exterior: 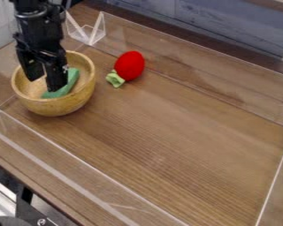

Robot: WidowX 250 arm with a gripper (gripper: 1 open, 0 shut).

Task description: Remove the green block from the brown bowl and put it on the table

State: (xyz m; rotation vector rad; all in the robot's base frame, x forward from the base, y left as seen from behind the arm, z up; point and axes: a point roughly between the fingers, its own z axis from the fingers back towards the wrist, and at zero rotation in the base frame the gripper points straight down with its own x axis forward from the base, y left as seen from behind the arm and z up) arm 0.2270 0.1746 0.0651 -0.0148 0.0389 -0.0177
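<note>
The brown bowl [38, 103] sits at the left of the table [179, 132]. Inside it lies the green block [68, 86], partly covered by my gripper. The black gripper [46, 78] reaches down into the bowl from above, its fingers [31, 71] open, the right one over the block's middle and the left one off to the left of the block. Whether the fingers touch the block I cannot tell.
A red strawberry-like toy [128, 64] with a small green stem lies just right of the bowl. Clear plastic walls [61, 185] edge the table at the front, left and right.
</note>
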